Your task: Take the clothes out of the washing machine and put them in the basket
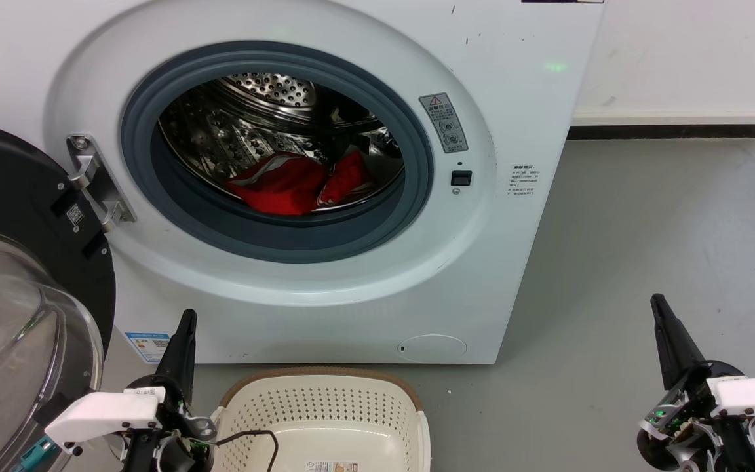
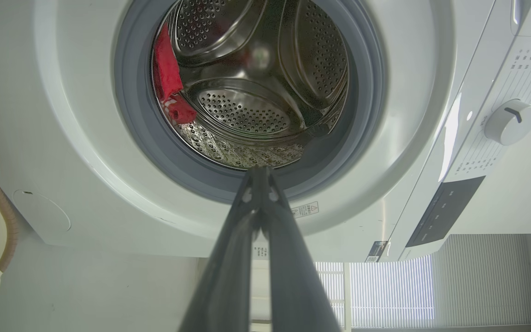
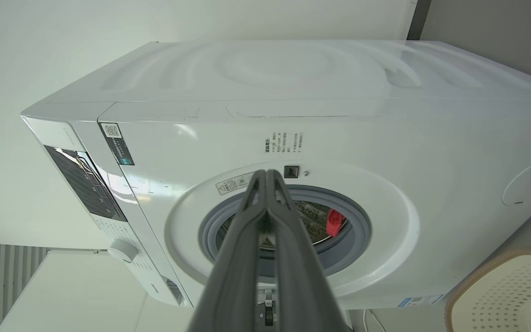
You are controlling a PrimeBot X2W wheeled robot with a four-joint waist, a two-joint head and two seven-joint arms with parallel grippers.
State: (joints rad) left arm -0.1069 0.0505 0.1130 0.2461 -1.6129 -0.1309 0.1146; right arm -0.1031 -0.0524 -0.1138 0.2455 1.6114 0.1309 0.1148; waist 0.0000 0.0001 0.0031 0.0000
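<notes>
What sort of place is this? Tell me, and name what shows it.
Probably a laundry corner, perhaps a test room: a white front-loading washing machine with red clothes inside, and a perforated basket on the bare grey floor before it.

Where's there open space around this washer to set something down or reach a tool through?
Bare grey floor lies right of the washing machine, up to the right tool. The basket looks empty. Inside the drum, the space above the clothes is open. Crowded: lower left, where the open door, left tool and basket sit close.
</notes>
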